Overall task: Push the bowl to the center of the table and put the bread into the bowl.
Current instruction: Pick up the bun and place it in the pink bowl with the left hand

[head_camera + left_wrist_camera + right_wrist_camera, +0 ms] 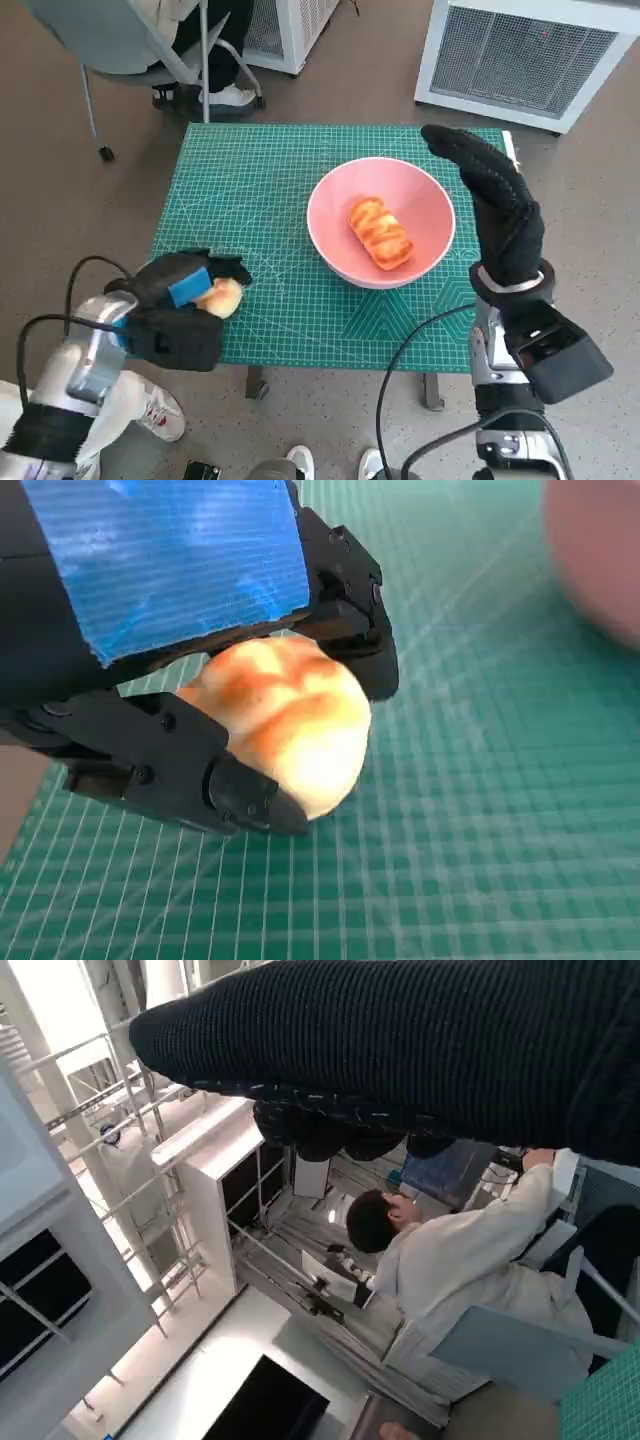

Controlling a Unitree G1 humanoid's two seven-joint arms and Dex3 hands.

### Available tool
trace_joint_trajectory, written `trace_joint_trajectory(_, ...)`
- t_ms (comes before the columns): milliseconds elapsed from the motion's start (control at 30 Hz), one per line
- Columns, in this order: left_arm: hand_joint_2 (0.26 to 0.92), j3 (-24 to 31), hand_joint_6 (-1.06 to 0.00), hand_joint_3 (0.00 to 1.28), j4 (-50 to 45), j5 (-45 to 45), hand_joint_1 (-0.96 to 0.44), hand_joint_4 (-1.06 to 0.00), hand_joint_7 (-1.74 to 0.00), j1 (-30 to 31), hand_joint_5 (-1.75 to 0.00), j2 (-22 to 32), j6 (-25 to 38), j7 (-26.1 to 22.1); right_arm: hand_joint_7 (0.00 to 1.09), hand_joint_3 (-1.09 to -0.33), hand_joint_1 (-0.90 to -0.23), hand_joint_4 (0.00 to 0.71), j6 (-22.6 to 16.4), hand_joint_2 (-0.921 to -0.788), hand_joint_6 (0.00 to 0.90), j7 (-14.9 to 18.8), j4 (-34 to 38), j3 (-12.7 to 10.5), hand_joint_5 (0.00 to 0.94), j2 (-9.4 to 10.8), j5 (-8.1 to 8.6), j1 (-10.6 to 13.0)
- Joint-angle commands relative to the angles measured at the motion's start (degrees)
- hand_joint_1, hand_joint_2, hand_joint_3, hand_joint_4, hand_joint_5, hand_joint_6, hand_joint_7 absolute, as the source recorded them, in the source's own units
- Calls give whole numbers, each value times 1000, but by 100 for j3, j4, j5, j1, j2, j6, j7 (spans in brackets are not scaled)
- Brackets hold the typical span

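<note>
Two pieces of bread in play here. One golden, braided roll already lies inside the round pink bowl, which sits right of centre in the head view on the green gridded cutting mat covering the worktop. The other, a pale glazed bun, is at the lower left of that frame, near the worktop's front edge, and the left hand with its blue tape has it: black fingers close round the bun from both sides (the left wrist view shows it plainly, wedged between them just above the mat). That hand and bun are well apart from the bowl.

Over on the right of the head view, the right hand in its black knitted glove stands raised beside the bowl's rim, fingers stretched out straight and holding nothing; it does not touch the bowl. The right wrist view, turned on its side, shows a person in a pale jacket seated on a grey chair.
</note>
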Motion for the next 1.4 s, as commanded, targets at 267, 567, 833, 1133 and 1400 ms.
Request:
trace_joint_trajectory(267, 914, 574, -635, 149, -910, -377, 1, -535, -1073, -600, -1426, 28, 146, -35, 759, -827, -562, 173, 17, -921, -1, 2, 96, -7, 328, -5, -43, 78)
trace_joint_trajectory(567, 920, 391, -607, 135, -1097, -295, 1, -557, -1178, -1473, -1329, -453, 185, 139, 754, -831, -560, 166, 20, -921, -1, 10, 133, -1, 341, -11, -53, 47)
trace_joint_trajectory(833, 920, -139, -579, 131, -597, -176, 1, -589, -1282, -2373, -1215, -1050, -151, 232, 753, -828, -570, 162, 1, -921, -1, 32, 157, -13, 351, -33, -26, 39)
trace_joint_trajectory(1133, 920, -696, -558, 130, 1175, -63, 0, -613, -1315, -3386, -1174, -1787, -911, 558, 754, -826, -578, 157, 12, -921, -1, 21, 120, -14, 361, -25, -12, 54)
trace_joint_trajectory(1400, 921, -996, -528, 179, 2575, 48, -1, -530, -1276, -3823, -1334, -2286, -1167, 745, 754, -823, -588, 153, 33, -921, -1, 19, 2, -4, 369, -26, -4, 128)
